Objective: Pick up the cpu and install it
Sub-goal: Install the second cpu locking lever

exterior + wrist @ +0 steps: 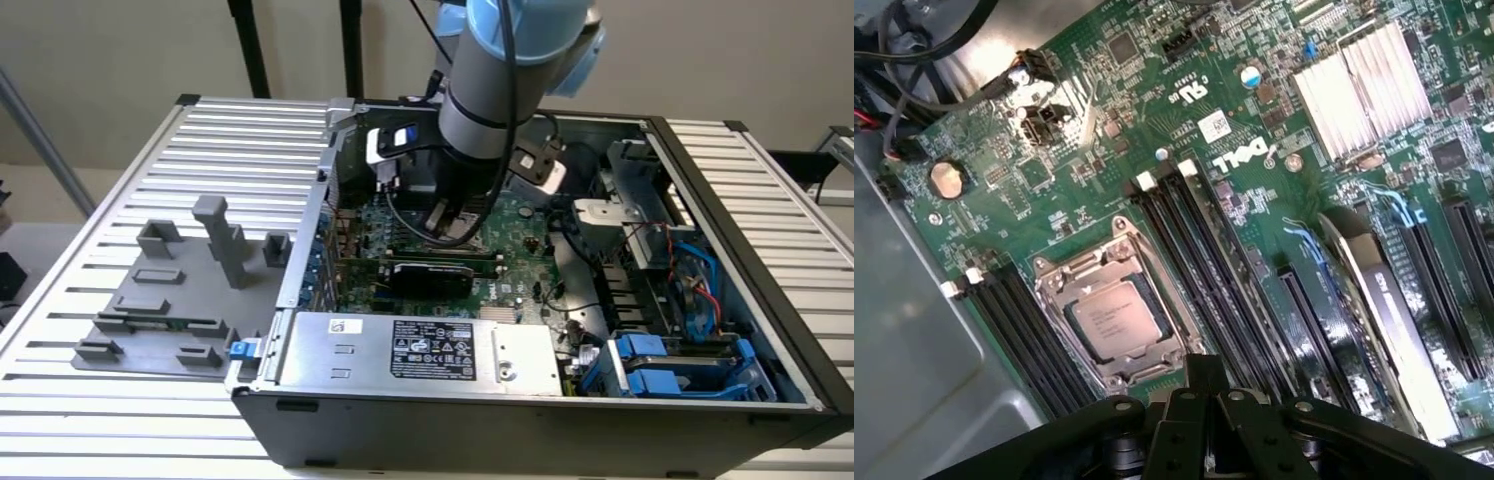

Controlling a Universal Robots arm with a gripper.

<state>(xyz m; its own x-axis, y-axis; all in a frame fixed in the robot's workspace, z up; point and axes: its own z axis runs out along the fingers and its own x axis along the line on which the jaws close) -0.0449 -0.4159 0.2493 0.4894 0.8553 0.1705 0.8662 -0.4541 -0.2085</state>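
the cpu (1116, 320) sits in the socket (1116, 312) on the motherboard (1184, 130), just beside the fully closed, empty end effector (1206, 405), which could scrape the socket's frame if it dips.

You've got the cpu (1116, 322) seated flat in the metal-framed socket (1122, 300) on the green motherboard (1184, 130). Your gripper (1204, 400) hangs just at the socket's 5 o'clock corner, fingers closed together, holding nothing. Black memory slots (1199, 240) flank the socket on both sides. Finned silver heatsink (1362, 90) sits at the cpu's 1 o'clock, coin battery (945, 179) at its 10 o'clock.
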